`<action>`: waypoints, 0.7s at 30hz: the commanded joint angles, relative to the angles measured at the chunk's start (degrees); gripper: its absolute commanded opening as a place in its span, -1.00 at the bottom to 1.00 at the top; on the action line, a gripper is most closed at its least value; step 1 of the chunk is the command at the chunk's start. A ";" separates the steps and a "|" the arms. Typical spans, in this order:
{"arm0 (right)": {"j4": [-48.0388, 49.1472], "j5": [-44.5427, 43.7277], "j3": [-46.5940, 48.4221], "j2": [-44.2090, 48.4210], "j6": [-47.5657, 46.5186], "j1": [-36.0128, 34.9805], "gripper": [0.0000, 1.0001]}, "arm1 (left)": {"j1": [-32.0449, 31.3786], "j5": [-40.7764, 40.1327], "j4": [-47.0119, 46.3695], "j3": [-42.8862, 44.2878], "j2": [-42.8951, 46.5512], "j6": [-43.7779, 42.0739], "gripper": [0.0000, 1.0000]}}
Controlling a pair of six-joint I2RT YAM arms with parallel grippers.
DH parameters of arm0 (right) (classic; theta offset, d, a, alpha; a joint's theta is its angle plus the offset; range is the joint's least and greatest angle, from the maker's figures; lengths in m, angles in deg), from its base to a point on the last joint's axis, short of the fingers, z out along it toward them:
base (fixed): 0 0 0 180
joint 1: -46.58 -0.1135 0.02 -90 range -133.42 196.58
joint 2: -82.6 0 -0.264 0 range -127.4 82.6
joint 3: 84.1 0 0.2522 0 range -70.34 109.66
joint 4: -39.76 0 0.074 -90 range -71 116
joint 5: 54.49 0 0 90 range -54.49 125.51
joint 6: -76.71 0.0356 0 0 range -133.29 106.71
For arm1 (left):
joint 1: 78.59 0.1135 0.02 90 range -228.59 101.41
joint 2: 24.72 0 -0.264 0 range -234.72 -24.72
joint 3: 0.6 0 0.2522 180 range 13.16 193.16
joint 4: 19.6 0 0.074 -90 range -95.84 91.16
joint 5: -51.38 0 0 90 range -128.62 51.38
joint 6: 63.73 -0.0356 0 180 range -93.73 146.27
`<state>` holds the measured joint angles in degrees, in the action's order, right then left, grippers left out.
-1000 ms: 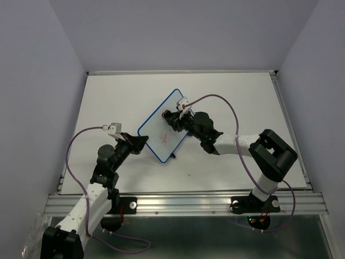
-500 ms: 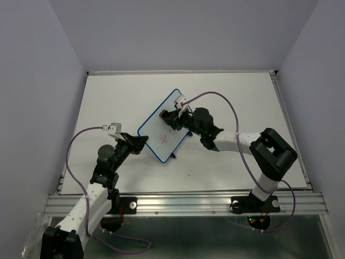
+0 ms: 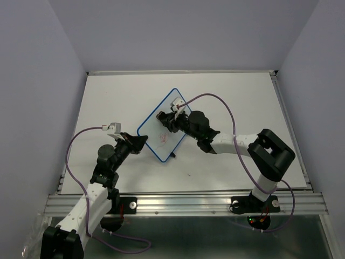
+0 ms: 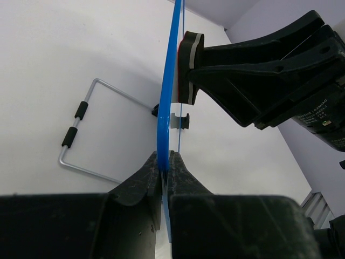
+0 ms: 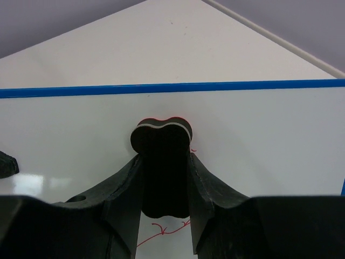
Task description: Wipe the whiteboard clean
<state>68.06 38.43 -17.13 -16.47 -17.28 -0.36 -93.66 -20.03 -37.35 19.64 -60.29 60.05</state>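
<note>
Clenched hard, the left gripper [image 3: 141, 141] pinches the blue frame of the whiteboard [image 3: 153, 135] at its near-left edge; in the left wrist view the two black fingertips [image 4: 178, 167] meet on either side of the thin rim [image 4: 168, 97]. The right gripper [image 3: 164, 117] is closed too, grasping a small eraser [image 5: 161, 132] between its fingers [image 5: 129, 178] and pressing it flat against the writing face.

Beneath everything lies the large white table [image 3: 232, 97]. The whiteboard sits near its middle, turned so that it reads as a diamond from above, with one corner pointing toward the back wall and another toward the arms. From the left wrist the board is seen edge-on, and the eraser [image 4: 188, 67] touches its right-hand face, showing a black body, a pale band and a red layer against the surface.

A bent wire stand [image 4: 81, 109] with two black sleeves lies on the table on the board's other side, joined to it at a small black clip.

Red scribbles [image 3: 163, 138] mark the board's near half, just below the eraser [image 5: 156, 229].
</note>
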 commanded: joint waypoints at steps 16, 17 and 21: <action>-4.97 7.59 3.83 -2.71 6.19 4.31 -0.92 | -0.93 -1.19 3.91 1.08 -0.99 -2.49 -1.00; -5.06 9.28 3.66 -2.97 5.75 4.31 -0.91 | -0.93 -1.19 3.91 1.08 -1.08 -2.49 -1.00; -6.11 11.85 3.74 -4.03 5.22 4.31 -0.81 | -1.01 -1.01 3.82 1.17 -1.08 -2.58 -1.00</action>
<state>65.46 45.70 -14.60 -17.91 -10.15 3.97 -94.04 -20.66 -37.28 19.95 -60.62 60.07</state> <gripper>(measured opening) 0.393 0.146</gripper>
